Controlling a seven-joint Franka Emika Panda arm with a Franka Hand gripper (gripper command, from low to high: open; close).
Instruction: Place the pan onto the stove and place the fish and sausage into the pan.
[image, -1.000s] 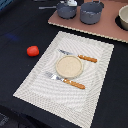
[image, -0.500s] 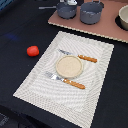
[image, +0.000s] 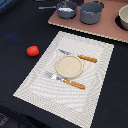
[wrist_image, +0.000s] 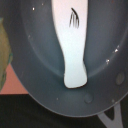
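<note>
The claw shifts a little and opens between frames: white fish toy (wrist_image: 71, 45) lies in the grey-blue saucepan (image: 66, 9) on the pinkish-tan stove board (image: 100, 27), so the red rounded sausage (image: 32, 50), at nine o'clock of the placemat (image: 35, 85), comes next; claw open.

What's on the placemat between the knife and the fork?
In the exterior view, a round tan plate sits between the knife and the fork.

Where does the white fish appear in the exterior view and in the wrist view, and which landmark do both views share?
Exterior view: the fish is a small white patch inside the pan, on the stove, near the top edge.
Wrist view: the fish fills the middle, lying flat on the pan's grey floor.
Shared landmark: the pan itself.
</note>
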